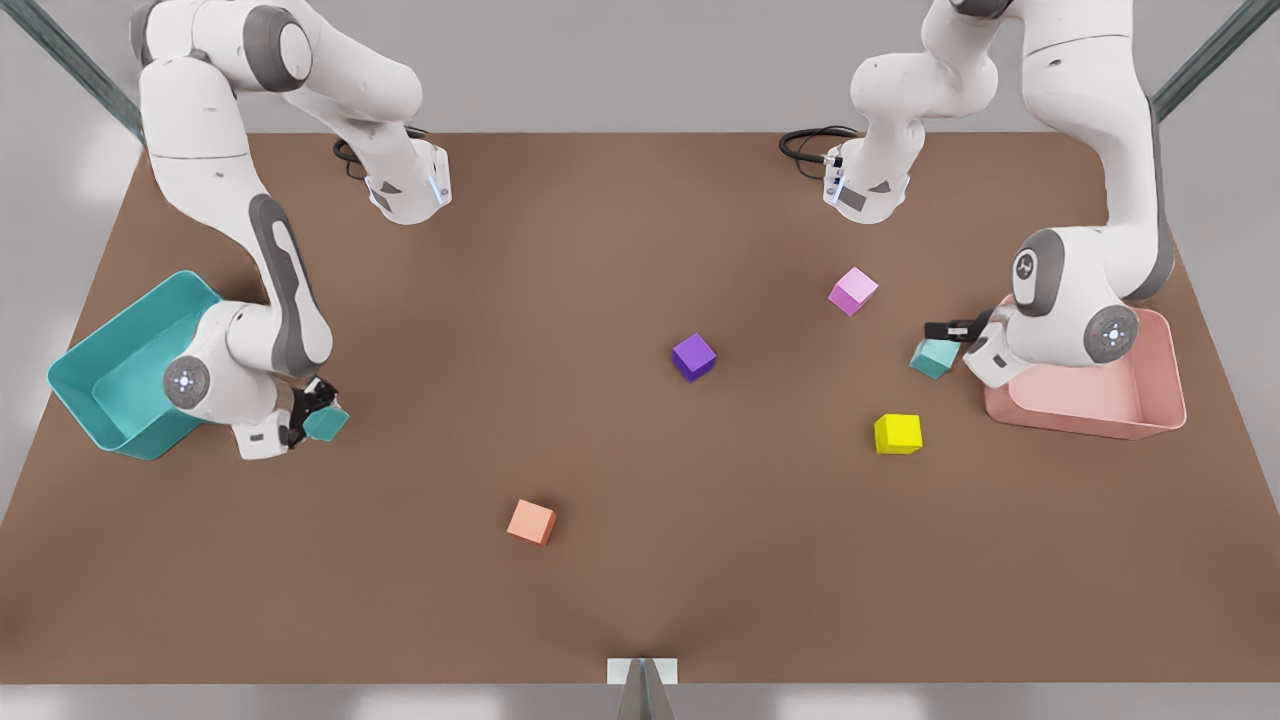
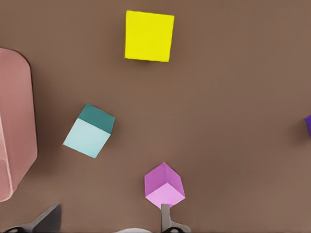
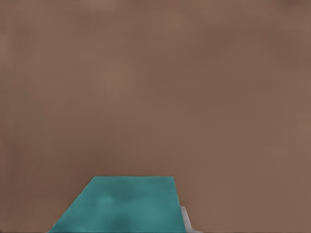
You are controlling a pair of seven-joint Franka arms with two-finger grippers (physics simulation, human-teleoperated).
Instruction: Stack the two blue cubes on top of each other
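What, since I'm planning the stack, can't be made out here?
- Right wrist view: the blue cube in the right end effector is cut off by the edge.
- Left wrist view: the purple cube is cut by the edge; the left end effector is open near the other blue cube.
- Front view: arms cover parts of the teal bin and pink bin.

purple cube [image 1: 693,356], pink cube [image 1: 853,290], yellow cube [image 1: 898,433], orange cube [image 1: 531,521], two bins
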